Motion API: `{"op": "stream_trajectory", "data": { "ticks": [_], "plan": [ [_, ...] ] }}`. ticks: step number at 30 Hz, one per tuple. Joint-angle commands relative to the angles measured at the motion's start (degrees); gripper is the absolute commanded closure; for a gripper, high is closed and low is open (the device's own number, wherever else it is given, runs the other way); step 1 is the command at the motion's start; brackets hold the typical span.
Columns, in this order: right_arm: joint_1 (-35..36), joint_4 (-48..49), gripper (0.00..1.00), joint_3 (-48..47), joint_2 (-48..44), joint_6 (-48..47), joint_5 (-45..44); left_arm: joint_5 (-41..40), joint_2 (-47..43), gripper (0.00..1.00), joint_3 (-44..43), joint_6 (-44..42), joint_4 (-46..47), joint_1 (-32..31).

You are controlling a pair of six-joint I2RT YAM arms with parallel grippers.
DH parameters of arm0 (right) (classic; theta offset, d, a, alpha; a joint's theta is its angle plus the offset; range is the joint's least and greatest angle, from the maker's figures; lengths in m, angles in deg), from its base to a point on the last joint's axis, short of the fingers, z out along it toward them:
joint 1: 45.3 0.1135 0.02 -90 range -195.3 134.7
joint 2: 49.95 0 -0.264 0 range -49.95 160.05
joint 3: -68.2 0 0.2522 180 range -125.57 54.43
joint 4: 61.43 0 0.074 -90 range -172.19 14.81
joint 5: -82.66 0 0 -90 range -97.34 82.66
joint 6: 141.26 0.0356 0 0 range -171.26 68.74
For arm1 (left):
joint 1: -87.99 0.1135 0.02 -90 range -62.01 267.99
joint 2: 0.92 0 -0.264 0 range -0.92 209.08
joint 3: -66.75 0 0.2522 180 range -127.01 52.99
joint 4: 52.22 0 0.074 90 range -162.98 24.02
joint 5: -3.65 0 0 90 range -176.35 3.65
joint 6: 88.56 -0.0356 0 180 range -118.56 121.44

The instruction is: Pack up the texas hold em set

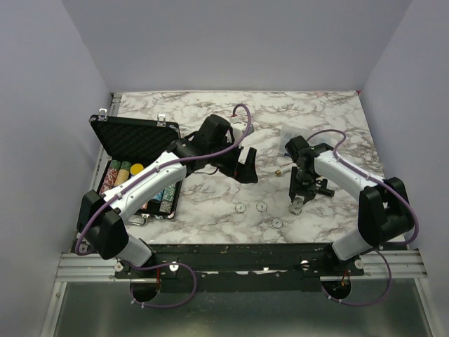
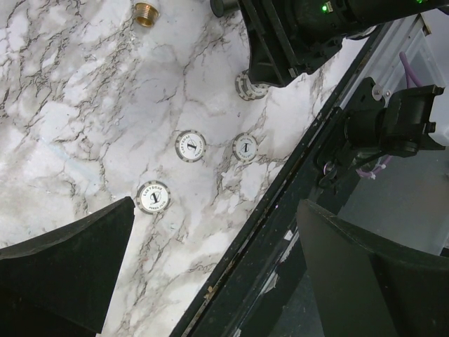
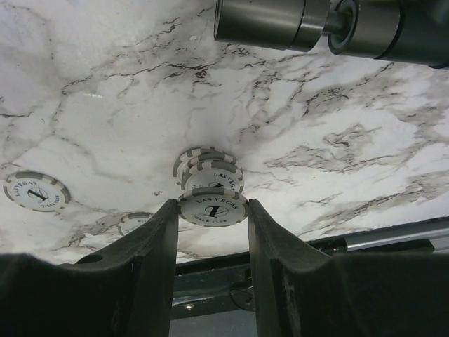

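The black case [image 1: 133,135] lies open at the left, with rows of coloured chips [image 1: 118,175] in its base under my left arm. Three white chips [image 1: 240,207] lie loose on the marble near the front edge; they also show in the left wrist view [image 2: 190,146]. My left gripper [image 1: 247,166] hovers over the table's middle, open wide and empty [image 2: 217,281]. My right gripper [image 1: 297,201] is shut on a white chip [image 3: 212,208] that tops a small staggered stack of white chips [image 3: 203,167] at the table surface. The red card box is not in view.
A small brass fitting [image 1: 278,170] lies between the grippers, also in the left wrist view [image 2: 146,12]. A clear plastic item [image 1: 290,133] sits behind the right gripper. The black front rail [image 1: 231,247] runs just beyond the loose chips.
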Motion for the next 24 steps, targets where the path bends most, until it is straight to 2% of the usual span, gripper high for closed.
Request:
{"op": "stream_trajectory", "data": {
  "ticks": [1,17,24],
  "plan": [
    [0.0,0.0,0.62,0.8,1.2,-0.2,1.2,1.3,-0.5,0.01,0.6,0.0,1.0,-0.2],
    [0.0,2.0,0.54,2.2,3.2,-0.8,3.2,1.1,-0.3,0.02,0.7,-0.1,0.8,-0.2],
    [0.1,1.2,0.42,1.3,2.4,-1.0,1.7,0.9,-0.4,0.02,0.6,-0.2,0.7,-0.2]
  ]
}}
